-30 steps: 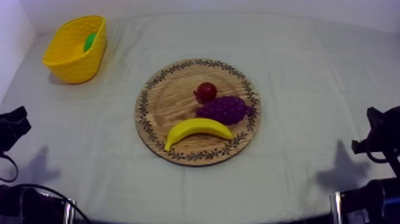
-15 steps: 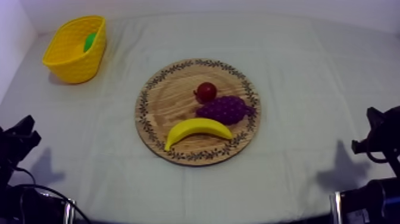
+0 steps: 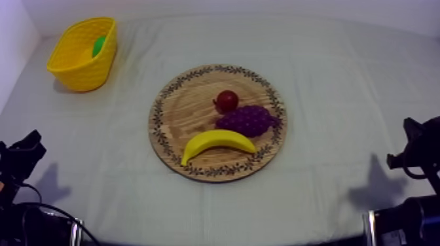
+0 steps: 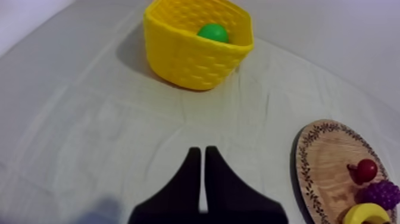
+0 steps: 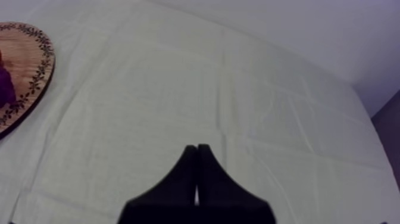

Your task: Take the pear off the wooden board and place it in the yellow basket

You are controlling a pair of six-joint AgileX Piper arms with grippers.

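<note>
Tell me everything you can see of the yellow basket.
The yellow basket looks like moulded plastic, its walls patterned like weave, its rim smooth. It stands upright, mouth up, on the grey-white cloth at the table's far left, apart from the wooden board. Inside lies a green fruit, likely the pear; its rounded top shows past the rim. Nothing else touches it.

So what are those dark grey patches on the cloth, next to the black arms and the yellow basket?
Shadows. Top view: a soft grey one lies on the cloth beside the left arm, another beside the right arm. Left wrist view: the yellow basket casts one on its side away from the wooden board.
</note>
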